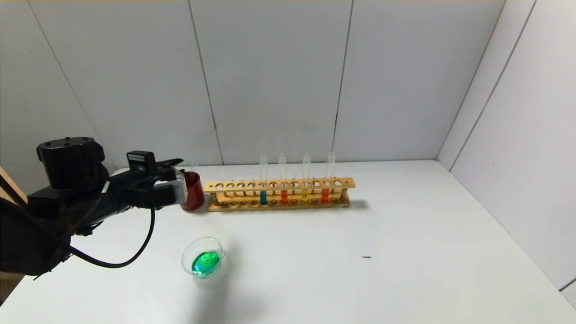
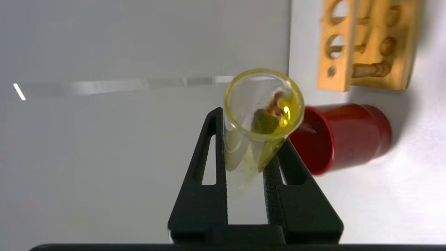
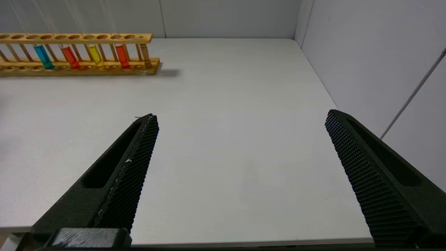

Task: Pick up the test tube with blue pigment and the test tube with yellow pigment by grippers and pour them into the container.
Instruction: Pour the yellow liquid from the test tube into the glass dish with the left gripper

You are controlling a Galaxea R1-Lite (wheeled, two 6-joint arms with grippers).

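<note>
The left gripper (image 2: 245,153) is clamped on an emptied glass tube (image 2: 259,118) with yellow residue, its mouth just beside the red cup (image 2: 343,137); in the head view the tube is hidden behind the gripper. The cup stands at the wooden rack's (image 1: 279,194) left end, near the table's (image 1: 405,270) back edge. The glass dish (image 1: 203,257), holding green liquid, sits toward the front left. The right gripper (image 3: 240,146), jaws wide apart, hangs over bare table. No writing is legible.
</note>
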